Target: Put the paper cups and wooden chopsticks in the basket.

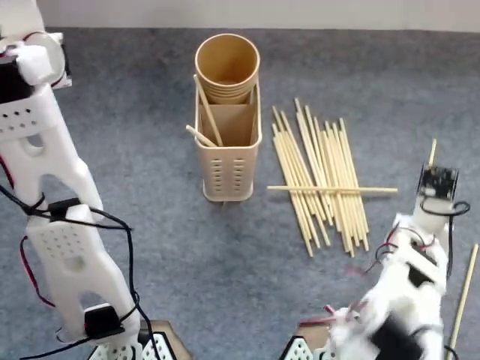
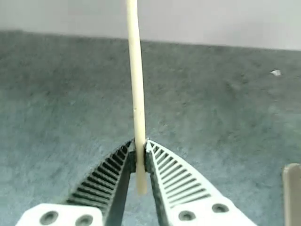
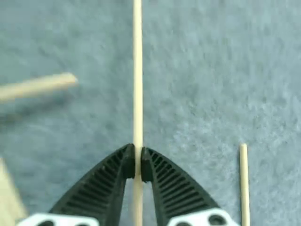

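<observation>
- Right hand [image 3: 134, 162] pinched tight on a chopstick [image 3: 137, 70], 4 o'clock side of counter [image 1: 150, 247].
- Loose chopstick pile [image 1: 322, 176] lies at 3 o'clock of basket [image 1: 225, 169].
- Paper cups [image 1: 227, 67] stacked in basket's 12 o'clock end, two sticks [image 1: 212, 120] in middle compartment.
- Left hand [image 2: 140, 146] clamped on second chopstick [image 2: 135, 70].

One basket [image 1: 225, 161] holds one stack of nested paper cups [image 1: 227, 67], too tight to count, and two chopsticks [image 1: 212, 120]. The loose pile [image 1: 322, 172] has roughly fifteen sticks. One lone stick [image 1: 463, 292] lies apart. The left gripper [image 2: 139, 146] and right gripper [image 3: 134, 155] pinch one held stick [image 2: 136, 84] each.
</observation>
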### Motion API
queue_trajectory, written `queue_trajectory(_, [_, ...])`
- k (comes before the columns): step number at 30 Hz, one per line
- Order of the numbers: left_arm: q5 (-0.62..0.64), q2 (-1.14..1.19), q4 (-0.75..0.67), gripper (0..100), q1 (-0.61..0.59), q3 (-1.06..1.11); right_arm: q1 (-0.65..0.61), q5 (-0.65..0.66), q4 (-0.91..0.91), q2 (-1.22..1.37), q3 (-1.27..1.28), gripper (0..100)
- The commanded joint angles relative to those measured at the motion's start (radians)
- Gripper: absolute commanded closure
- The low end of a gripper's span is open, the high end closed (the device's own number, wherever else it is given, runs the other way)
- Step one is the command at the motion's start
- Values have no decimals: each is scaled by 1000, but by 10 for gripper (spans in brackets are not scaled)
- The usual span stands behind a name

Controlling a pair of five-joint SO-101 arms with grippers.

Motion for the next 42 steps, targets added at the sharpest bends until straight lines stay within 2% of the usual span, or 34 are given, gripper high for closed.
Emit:
queue_trajectory(1, [9, -87, 3, 996, 82, -5, -97, -84, 209, -337, -73, 994])
queue_trajectory(5, [9, -142, 3, 995, 189, -5, -232, -152, 403, -558, -191, 994])
queue_trajectory(8, [9, -179, 3, 995, 288, -5, -314, -226, 492, -608, -323, 994])
queue_trajectory(15, [9, -260, 2, 995, 591, -5, -446, -470, 504, -575, -545, 994])
queue_trajectory(18, [9, -257, 8, 995, 688, -4, -496, -520, 507, -590, -596, 994])
queue_trajectory(21, [9, -236, 5, 995, 736, -4, -555, -526, 507, -621, -604, 994])
queue_trajectory(31, [5, -220, 15, 996, 740, -13, -757, -519, 472, -636, -673, 993])
queue_trajectory(34, [2, -308, 25, 997, 682, 25, -785, -493, 545, -634, -728, 993])
queue_trajectory(36, [9, -403, 25, 997, 611, 136, -812, -433, 704, -608, -816, 993])
queue_trajectory(39, [20, -570, 21, 997, 515, 492, -855, -381, 967, -493, -1018, 993])
queue_trajectory(42, [20, -713, 21, 997, 478, 777, -868, -371, 1061, -357, -1216, 993])
